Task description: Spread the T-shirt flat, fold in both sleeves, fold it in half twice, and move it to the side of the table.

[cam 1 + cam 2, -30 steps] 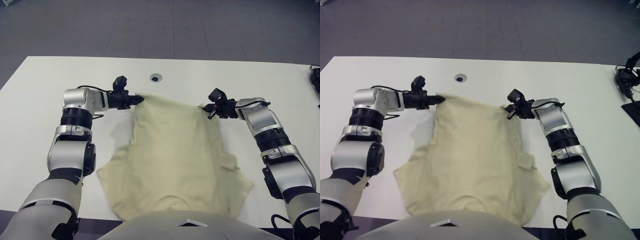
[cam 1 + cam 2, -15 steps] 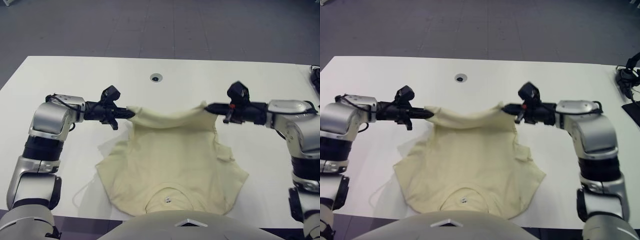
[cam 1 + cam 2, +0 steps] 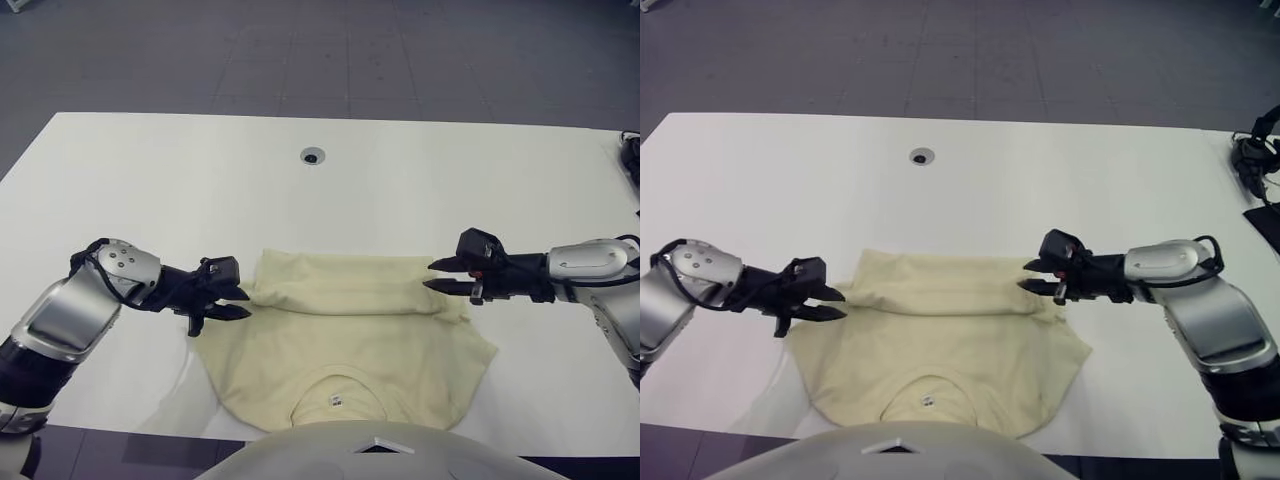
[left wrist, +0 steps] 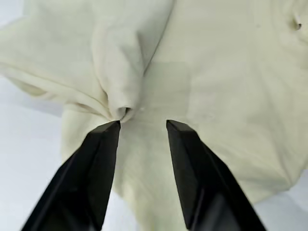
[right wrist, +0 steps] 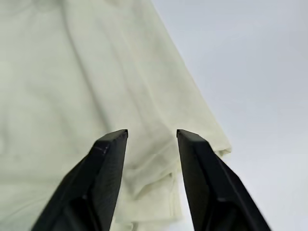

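A pale yellow T-shirt lies on the white table near its front edge, its far part doubled back toward me in a thick fold; the collar with a small label faces me. My left gripper is open at the shirt's left edge, its fingers spread just short of a bunched corner of cloth. My right gripper is open at the shirt's right edge, its fingers spread over the folded cloth, holding nothing.
A round cable port sits in the table's far middle. Dark gear with cables lies at the far right edge. Bare white tabletop stretches beyond the shirt and on both sides of it.
Both grippers carried the shirt's far edge toward me, laid it down across the shirt's middle, and let go. They now stand open beside the fold.
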Controlling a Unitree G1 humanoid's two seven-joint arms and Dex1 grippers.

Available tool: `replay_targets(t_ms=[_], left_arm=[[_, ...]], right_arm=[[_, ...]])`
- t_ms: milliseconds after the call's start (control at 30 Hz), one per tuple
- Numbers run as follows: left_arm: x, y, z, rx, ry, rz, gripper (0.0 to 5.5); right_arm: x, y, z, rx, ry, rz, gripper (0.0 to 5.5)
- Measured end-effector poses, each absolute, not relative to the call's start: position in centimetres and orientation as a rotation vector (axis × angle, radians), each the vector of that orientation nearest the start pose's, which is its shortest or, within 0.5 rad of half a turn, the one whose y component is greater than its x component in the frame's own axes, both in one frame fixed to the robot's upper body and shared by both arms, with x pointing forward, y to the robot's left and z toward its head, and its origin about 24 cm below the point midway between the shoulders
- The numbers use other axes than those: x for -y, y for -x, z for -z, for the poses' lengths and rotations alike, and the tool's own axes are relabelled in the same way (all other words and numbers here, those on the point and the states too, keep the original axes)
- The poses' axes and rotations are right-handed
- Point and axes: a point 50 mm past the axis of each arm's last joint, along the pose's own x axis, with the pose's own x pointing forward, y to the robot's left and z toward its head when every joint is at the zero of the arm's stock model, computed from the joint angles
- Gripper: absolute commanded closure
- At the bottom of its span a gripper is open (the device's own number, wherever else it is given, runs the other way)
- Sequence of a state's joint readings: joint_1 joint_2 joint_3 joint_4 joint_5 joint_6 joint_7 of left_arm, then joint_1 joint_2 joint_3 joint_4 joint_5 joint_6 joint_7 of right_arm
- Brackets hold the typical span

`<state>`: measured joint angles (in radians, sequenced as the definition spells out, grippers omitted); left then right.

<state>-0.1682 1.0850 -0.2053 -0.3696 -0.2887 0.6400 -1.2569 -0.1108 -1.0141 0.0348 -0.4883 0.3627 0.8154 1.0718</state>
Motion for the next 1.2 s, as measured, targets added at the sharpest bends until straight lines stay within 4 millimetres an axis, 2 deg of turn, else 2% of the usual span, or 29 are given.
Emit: replay_targets(t_ms=[133, 233, 300, 400, 567, 633, 767, 933, 1200], left_arm=[[-21.9, -22.6, -14.6, -0.683, -0.523, 1.271, 2.51], [-21.5, -24.0, -16.1, -0.608, -0.498, 1.191, 2.07], [-20.9, -24.5, -15.6, -0.601, -0.476, 1.176, 1.70], [-19.7, -24.5, -13.7, -0.646, -0.455, 1.218, 1.17], [-18.6, -25.2, -11.0, -0.724, -0.449, 1.253, 0.40], [-18.3, -25.7, -10.3, -0.741, -0.440, 1.247, 0.11], [-17.4, -27.2, -9.8, -0.761, -0.360, 1.204, 0.78], [-17.0, -26.8, -10.0, -0.789, -0.249, 1.243, 1.67], [-16.9, -26.6, -10.0, -0.797, -0.252, 1.259, 3.13]], right_arm=[[21.3, -22.8, -14.5, -0.601, 0.484, -1.019, 2.45], [20.5, -22.9, -13.9, -0.604, 0.471, -1.039, 2.03], [20.1, -23.0, -13.0, -0.624, 0.467, -1.056, 1.67], [19.9, -22.9, -12.0, -0.654, 0.477, -1.083, 1.16], [20.2, -23.4, -11.3, -0.679, 0.500, -1.091, 0.41], [20.3, -23.6, -11.4, -0.674, 0.510, -1.094, 0.64], [20.4, -23.7, -11.0, -0.694, 0.519, -1.100, 1.39], [20.3, -23.7, -10.9, -0.703, 0.521, -1.112, 2.24], [20.4, -23.3, -10.6, -0.728, 0.511, -1.124, 3.64]])
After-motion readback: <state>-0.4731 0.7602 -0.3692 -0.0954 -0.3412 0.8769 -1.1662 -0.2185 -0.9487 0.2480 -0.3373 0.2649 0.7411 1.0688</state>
